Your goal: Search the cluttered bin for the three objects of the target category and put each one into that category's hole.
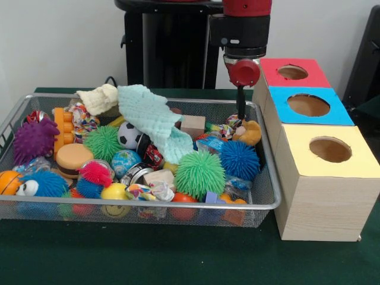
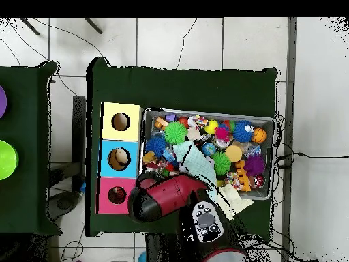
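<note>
1. the gripper [image 1: 241, 113] hangs from the red and black arm [image 1: 246, 24] over the wire mesh bin's [image 1: 148, 205] corner nearest the red box [image 1: 294, 72]; only a thin dark stem shows below the red knuckle, reaching down among the toys, so i cannot tell how the jaws stand or whether anything is held
2. its tip sits just beside a small tan plush toy [image 1: 250, 132] and close to a blue spiky ball [image 1: 240, 159]; whether it touches either one i cannot tell
3. the target category is not shown by the pictures, so which three toys count is a guess
4. the bin is still heaped: a mint green cloth [image 1: 151, 116] drapes across the middle of the bin, with a green spiky ball [image 1: 199, 173], a purple spiky ball [image 1: 34, 139], a toy burger [image 1: 73, 158], a small soccer ball [image 1: 128, 135] and a wooden block [image 1: 193, 126] around it
5. three boxes stand in a row just beside the bin, on the side where the gripper works: red box, blue box [image 1: 309, 105], yellow box [image 1: 330, 149], each with a round hole in its top
6. in the overhead view something pale seems to lie inside the blue box's hole [image 2: 119, 159], and the red hole [image 2: 116, 194] looks to hold something dim; the yellow hole [image 2: 120, 121] looks dark, and none of this is sure
7. judged from this, the task looks to be in the search-and-pick phase at the bin's corner by the red box, with at most a part of the three drops done and the cloth hiding what lies under it
</note>
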### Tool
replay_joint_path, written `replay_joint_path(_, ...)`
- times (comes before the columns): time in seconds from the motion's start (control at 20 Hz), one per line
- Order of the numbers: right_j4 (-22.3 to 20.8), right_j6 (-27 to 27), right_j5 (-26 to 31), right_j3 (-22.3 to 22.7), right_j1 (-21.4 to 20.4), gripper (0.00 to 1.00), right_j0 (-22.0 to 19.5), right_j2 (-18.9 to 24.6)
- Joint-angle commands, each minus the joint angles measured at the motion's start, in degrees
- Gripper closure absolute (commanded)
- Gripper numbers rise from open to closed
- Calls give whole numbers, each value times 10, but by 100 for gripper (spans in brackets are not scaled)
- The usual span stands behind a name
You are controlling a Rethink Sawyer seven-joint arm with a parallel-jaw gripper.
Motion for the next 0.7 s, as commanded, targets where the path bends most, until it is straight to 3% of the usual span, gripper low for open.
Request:
replay_joint_path(0.05, -45, 55, 70, -89, 51, 0, 13, -39)
replay_joint_path(0.25, -39, 58, 56, -77, 51, 0, -8, -16)
replay_joint_path(0.7, -17, 70, 4, -15, 10, 0, -87, 94)
